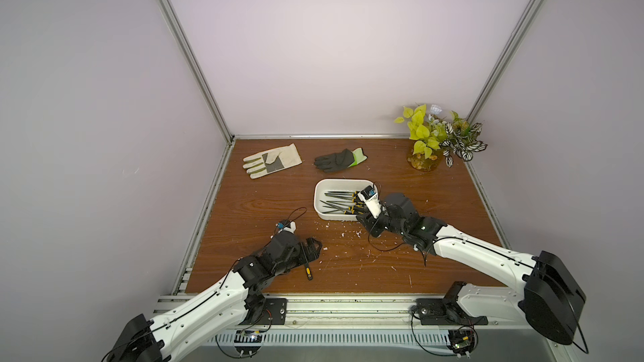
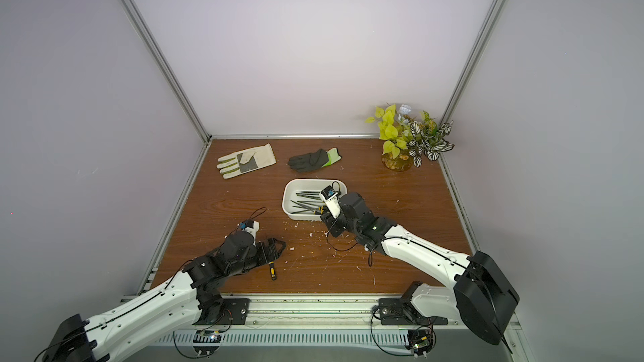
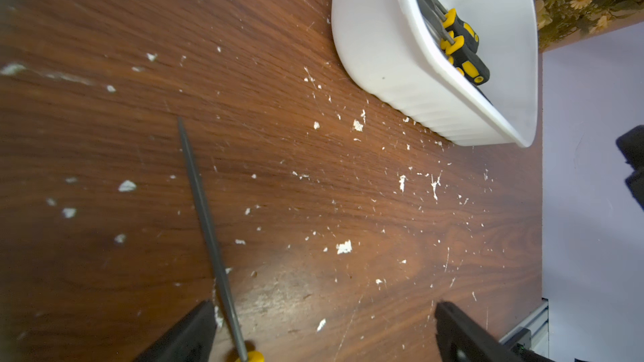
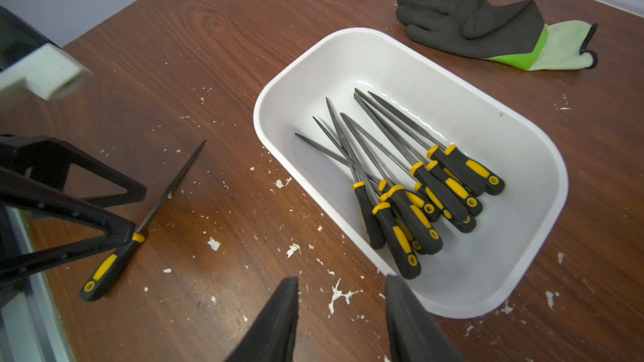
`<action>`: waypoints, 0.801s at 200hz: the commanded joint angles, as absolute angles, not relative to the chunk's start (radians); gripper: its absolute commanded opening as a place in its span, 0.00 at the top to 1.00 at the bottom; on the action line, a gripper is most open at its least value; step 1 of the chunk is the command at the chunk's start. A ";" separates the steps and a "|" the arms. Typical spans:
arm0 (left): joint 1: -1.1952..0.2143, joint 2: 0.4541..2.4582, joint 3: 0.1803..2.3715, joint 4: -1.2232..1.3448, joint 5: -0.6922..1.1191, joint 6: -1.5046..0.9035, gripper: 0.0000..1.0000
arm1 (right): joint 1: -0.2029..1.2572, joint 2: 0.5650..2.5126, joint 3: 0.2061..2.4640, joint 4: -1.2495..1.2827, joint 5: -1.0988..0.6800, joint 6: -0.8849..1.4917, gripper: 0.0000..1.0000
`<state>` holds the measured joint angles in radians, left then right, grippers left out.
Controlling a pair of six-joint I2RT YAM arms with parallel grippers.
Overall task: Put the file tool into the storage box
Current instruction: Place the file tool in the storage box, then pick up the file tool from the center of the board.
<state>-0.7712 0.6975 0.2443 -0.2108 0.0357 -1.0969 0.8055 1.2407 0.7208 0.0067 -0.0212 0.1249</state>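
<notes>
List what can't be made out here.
- Blade of the loose file: mostly under the left gripper in both top views.
- Its handle: cut off at the left wrist view's edge.
- Count of files in the storage box: they overlap in the right wrist view; the right arm covers some in top views.

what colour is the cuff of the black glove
The black glove's cuff is pale green with a bright green band, clearest in the right wrist view.

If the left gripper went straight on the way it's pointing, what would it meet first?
Probably the file tool on the table, lying between the left gripper's open jaws; depth is unclear.
</notes>
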 commanded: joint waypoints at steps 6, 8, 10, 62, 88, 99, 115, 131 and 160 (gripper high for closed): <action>-0.821 0.709 0.224 -0.204 -0.016 -1.143 0.00 | 0.812 1.192 0.711 0.060 -0.038 0.191 0.53; -0.826 0.711 0.224 -0.204 -0.018 -1.146 0.00 | 0.812 1.191 0.710 0.060 -0.037 0.191 0.53; -0.828 0.713 0.225 -0.204 -0.020 -1.147 0.00 | 0.812 1.191 0.709 0.061 -0.036 0.193 0.53; -0.867 0.720 0.224 -0.268 -0.042 -1.179 0.00 | 0.813 1.193 0.676 0.057 -0.021 0.210 0.53; -0.908 0.719 0.219 -0.291 -0.051 -1.204 0.00 | 0.812 1.194 0.657 0.068 -0.020 0.218 0.53; -0.926 0.731 0.215 -0.291 -0.050 -1.216 0.00 | 0.812 1.197 0.652 0.072 -0.017 0.222 0.53; -0.955 0.755 0.217 -0.287 -0.053 -1.232 0.00 | 0.813 1.203 0.650 0.079 -0.015 0.225 0.53; -0.979 0.769 0.225 -0.259 -0.057 -1.241 0.00 | 0.813 1.210 0.649 0.087 -0.012 0.229 0.53; -0.982 0.790 0.216 -0.130 -0.033 -1.251 0.00 | 0.812 1.219 0.649 0.095 0.000 0.246 0.53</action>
<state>-0.9684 0.7643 0.2306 -0.1825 -0.0494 -1.2247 0.8078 1.2137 0.6422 0.0540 -0.0235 0.2222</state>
